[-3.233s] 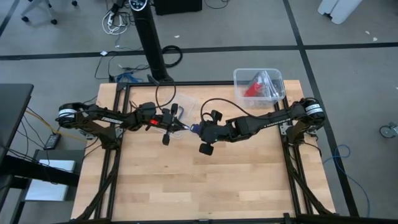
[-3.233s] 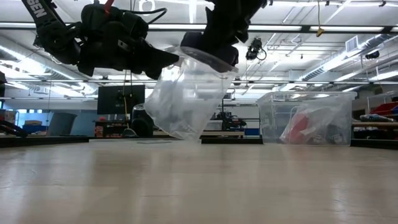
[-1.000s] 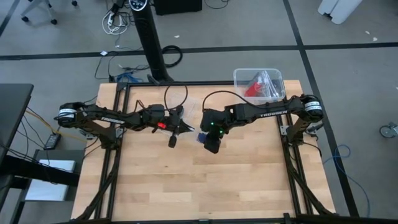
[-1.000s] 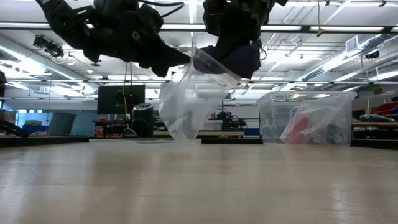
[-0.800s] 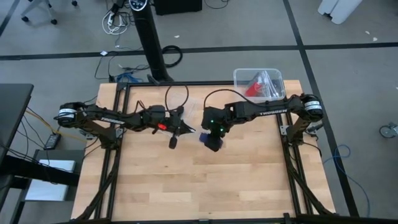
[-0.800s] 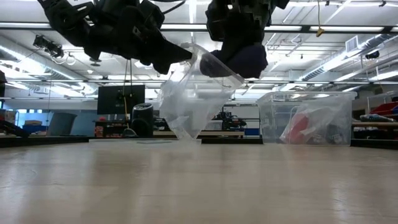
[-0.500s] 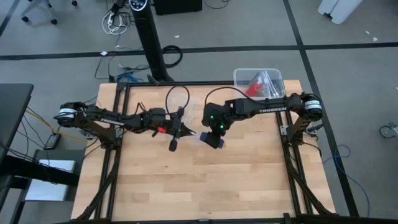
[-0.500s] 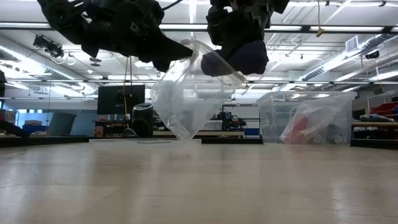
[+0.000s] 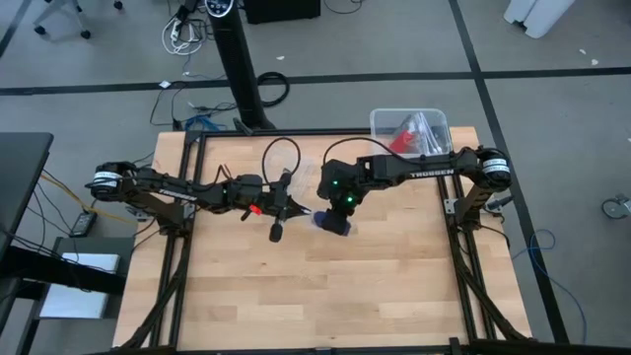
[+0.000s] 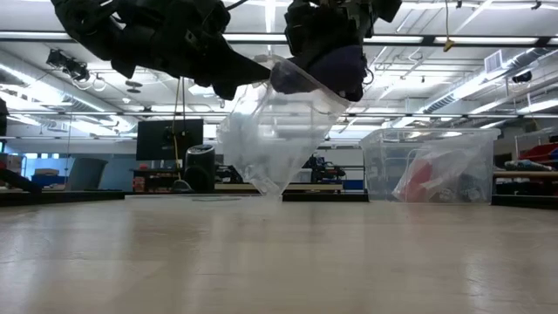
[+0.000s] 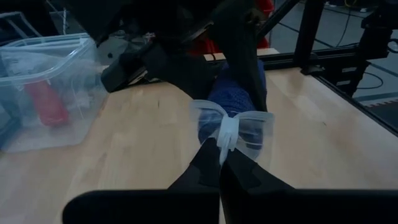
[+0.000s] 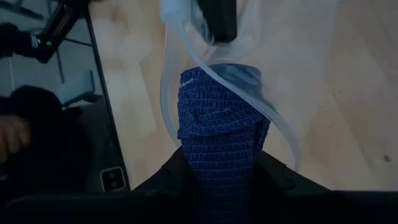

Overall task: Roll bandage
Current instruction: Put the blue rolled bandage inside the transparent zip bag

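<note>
**Rolled bandage held at the mouth of a clear bag above the bench**

The right gripper (image 12: 217,163) pinches the bandage (image 12: 219,143), a dark navy roll, between its two fingers; the roll sticks out past the fingertips and its far end meets the rim of the clear plastic bag (image 10: 270,139); the left gripper (image 11: 219,163), fingers pressed together, nips the bag's rim at about nine o'clock of the roll in the high view; the bag hangs below both grippers, its lowest part close above the bench (image 9: 296,286); a clear bin (image 9: 409,133) with a red item sits at the bench's one o'clock corner.
</note>
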{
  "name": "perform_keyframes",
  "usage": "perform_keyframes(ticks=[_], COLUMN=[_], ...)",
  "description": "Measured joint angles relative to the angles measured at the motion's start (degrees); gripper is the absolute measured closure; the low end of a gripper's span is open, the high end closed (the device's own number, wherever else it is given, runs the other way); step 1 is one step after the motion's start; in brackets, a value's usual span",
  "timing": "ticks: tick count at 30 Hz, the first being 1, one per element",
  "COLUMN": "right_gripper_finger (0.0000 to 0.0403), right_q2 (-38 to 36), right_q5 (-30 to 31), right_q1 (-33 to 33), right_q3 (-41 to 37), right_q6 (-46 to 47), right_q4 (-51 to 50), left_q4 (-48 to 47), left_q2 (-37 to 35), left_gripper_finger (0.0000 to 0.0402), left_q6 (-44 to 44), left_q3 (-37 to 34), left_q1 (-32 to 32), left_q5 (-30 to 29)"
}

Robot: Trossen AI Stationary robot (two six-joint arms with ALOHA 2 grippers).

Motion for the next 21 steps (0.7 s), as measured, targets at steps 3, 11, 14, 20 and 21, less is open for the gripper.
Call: perform_keyframes(ticks=[3, 11, 14, 20, 21], right_gripper_finger=[0.0305, 0.0224, 0.0199, 0.0234, 0.0245], right_q2=[0.0, 0.0, 0.0, 0.0, 0.0], right_q5=[-0.1, -1.02, -4.22, -6.53, -6.67], right_q1=[-0.6, -1.69, -1.89, -1.99, -2.14], right_q3=[0.0, 0.0, 0.0, 0.0, 0.0], right_q6=[1.96, 3.74, 4.02, 4.1, 3.72], right_q4=[1.15, 2.04, 2.72, 2.54, 2.51], left_q4=[0.12, -0.3, -0.58, -0.61, -0.66], left_q2=[0.0, 0.0, 0.0, 0.0, 0.0], left_gripper_finger=[0.0402, 0.0402, 0.0402, 0.0402, 0.0402], left_q6=[-0.02, -0.04, -0.04, -0.22, -0.22], left_q3=[0.0, -0.02, -0.02, -0.02, -0.02], left_q1=[-0.36, -1.21, -1.3, -1.91, -1.99], left_q5=[-0.03, -0.23, 0.47, 1.53, 1.53])
